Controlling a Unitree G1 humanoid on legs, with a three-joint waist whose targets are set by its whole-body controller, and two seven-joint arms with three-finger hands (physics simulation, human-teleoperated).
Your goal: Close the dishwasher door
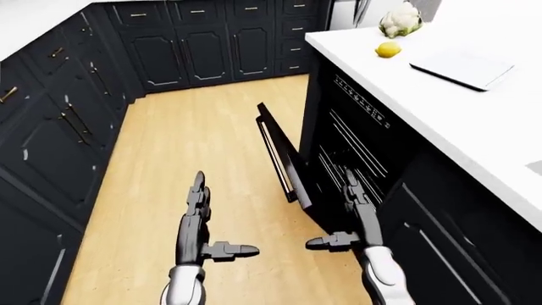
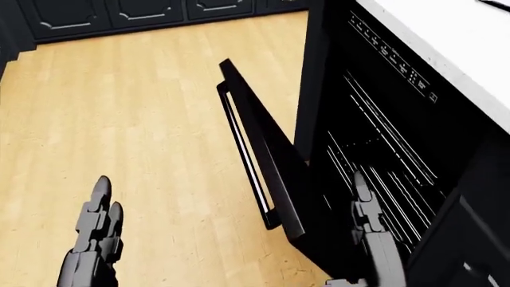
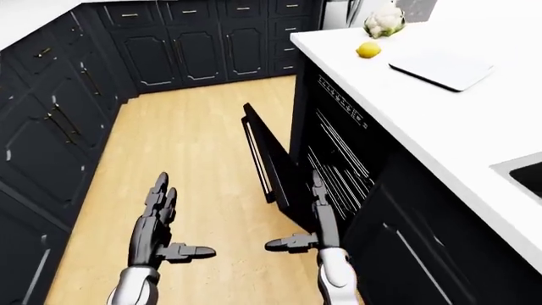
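The black dishwasher door stands partly open, tilted out to the left from the dishwasher under the white counter. A long bar handle runs along its outer face, and wire racks show inside. My right hand is open with fingers straight. It hovers at the right of the door's lower end, over the opening, and I cannot tell whether it touches. My left hand is open too, fingers extended, over the wooden floor well left of the door.
Dark cabinets line the left side and the top of the left-eye view, around a wooden floor. The counter carries a lemon, a cauliflower and a white board. A sink corner shows at right.
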